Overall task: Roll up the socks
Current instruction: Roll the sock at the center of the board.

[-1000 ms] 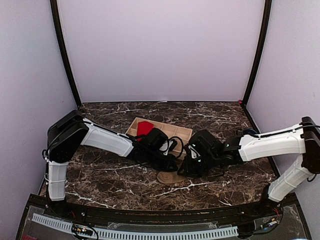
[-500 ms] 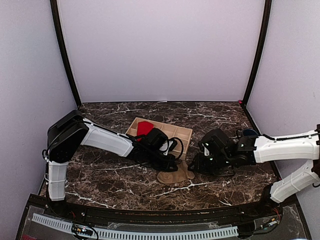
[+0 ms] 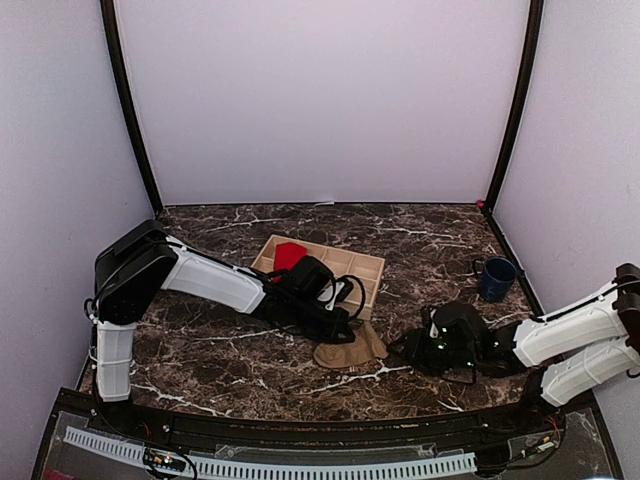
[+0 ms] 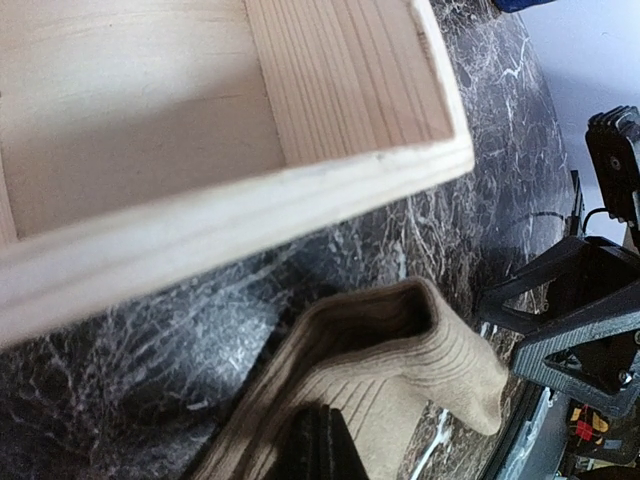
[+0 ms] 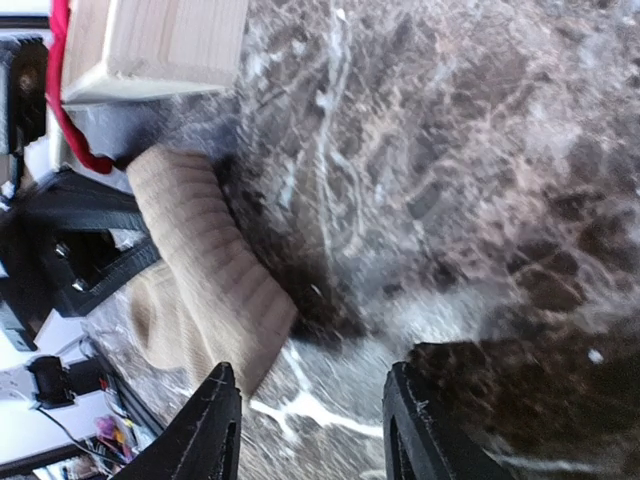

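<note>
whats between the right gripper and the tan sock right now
Only bare marble table lies between the right gripper and the tan sock. The right wrist view shows this best, and the top view agrees.

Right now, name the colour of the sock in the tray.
The sock is bright red; top view.

Lab test booth: plain white walls [image 3: 320, 100] enclose a marble tabletop [image 3: 220, 360].

Folded tan sock [image 4: 400, 370] lies just beside the wooden tray [image 4: 300, 205] corner.
</note>
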Available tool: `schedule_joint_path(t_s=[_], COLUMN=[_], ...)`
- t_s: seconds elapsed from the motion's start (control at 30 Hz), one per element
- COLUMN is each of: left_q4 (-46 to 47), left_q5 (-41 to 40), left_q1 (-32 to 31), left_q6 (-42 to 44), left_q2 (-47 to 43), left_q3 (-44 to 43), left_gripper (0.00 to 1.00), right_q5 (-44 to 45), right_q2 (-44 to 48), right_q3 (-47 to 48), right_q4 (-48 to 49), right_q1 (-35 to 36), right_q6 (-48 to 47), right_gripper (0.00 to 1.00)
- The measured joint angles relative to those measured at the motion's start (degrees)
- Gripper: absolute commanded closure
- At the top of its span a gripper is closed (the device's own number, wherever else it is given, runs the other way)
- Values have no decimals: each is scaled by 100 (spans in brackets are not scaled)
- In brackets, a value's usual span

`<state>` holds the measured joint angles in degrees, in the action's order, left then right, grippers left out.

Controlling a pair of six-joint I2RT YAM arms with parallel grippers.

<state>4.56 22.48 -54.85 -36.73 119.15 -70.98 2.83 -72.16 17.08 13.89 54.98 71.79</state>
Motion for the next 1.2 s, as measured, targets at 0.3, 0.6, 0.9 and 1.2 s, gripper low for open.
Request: schedule_joint_path(t_s=[0.3, 0.6, 0.9, 1.2], left_q4=[-4, -50, -133, -197], left_q5=[177, 326, 501, 634], left_q1=[50, 98, 153, 192], left_q6=[-63, -68, -68, -61], left_q2=[20, 26, 31, 31], left_q3=[11, 11, 9, 9], left_gripper=[100, 100, 100, 100], right_q5=[286, 761, 1287, 1674], right_q2=[-1078, -1550, -1777, -2111], right_q3=[-157, -168, -201, -50], right_q4=[2221, 3038, 3265, 3239], right_q1=[105, 625, 1025, 1276], right_q6=[229, 330, 498, 597], right_gripper=[53, 53, 59, 78])
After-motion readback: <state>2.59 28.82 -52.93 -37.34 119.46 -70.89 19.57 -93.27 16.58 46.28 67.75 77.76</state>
